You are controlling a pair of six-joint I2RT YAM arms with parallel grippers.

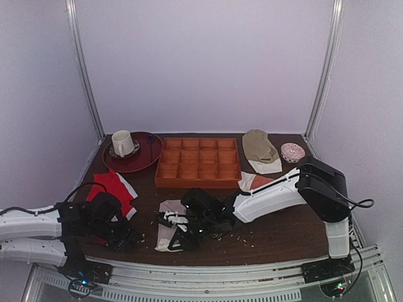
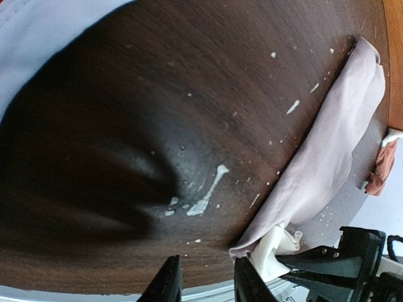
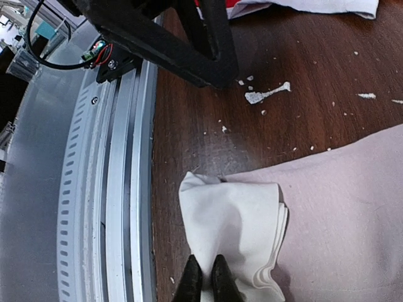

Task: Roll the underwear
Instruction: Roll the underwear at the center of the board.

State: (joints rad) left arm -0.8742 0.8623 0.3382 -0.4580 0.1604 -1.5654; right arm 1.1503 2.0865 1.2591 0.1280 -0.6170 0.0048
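The underwear (image 1: 166,228) lies on the dark wooden table near the front edge, a pinkish-beige cloth (image 3: 352,207) with its white waistband (image 3: 233,226) folded over at the near end. My right gripper (image 3: 206,277) is shut, pinching that white waistband fold; in the top view it (image 1: 186,234) sits over the cloth's near end. My left gripper (image 2: 204,277) stands open just left of the underwear (image 2: 327,151), with only bare table between its fingers. From above it (image 1: 129,239) is low over the table, apart from the cloth.
A red garment with white trim (image 1: 113,189) lies behind my left arm. An orange compartment tray (image 1: 198,162), a dark red plate (image 1: 148,160) with a cup (image 1: 123,143), a beige garment (image 1: 259,148), a small bowl (image 1: 293,152) and an orange-rust garment (image 1: 255,182) lie further back. A metal rail (image 3: 119,189) borders the front.
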